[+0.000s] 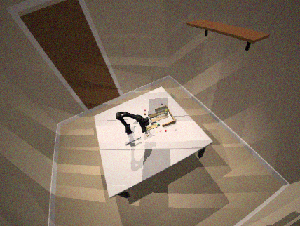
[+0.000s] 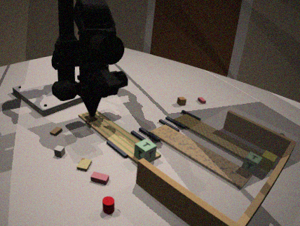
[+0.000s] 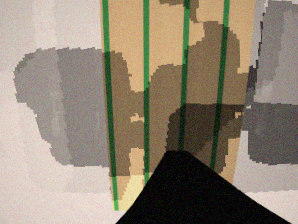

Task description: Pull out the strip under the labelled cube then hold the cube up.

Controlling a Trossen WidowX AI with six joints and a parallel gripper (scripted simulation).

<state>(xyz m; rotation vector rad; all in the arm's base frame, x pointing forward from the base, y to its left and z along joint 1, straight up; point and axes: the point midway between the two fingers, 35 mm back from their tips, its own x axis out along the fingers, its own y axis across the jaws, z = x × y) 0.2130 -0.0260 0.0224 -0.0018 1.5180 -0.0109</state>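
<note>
Gripper [image 2: 92,114] fully closed, gripping nothing, tip pressed down on near end of green-striped strip [image 2: 112,133] to drag it by friction. Labelled cube [image 2: 145,149] riding strip's far end, just outside wooden tray [image 2: 182,198].

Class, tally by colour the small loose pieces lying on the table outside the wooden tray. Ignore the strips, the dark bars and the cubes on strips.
Pink blocks: 2
Brown blocks: 2
Yellow tile: 1
Grey cube: 1
Red cylinder: 1
Total in clear view: 7
</note>
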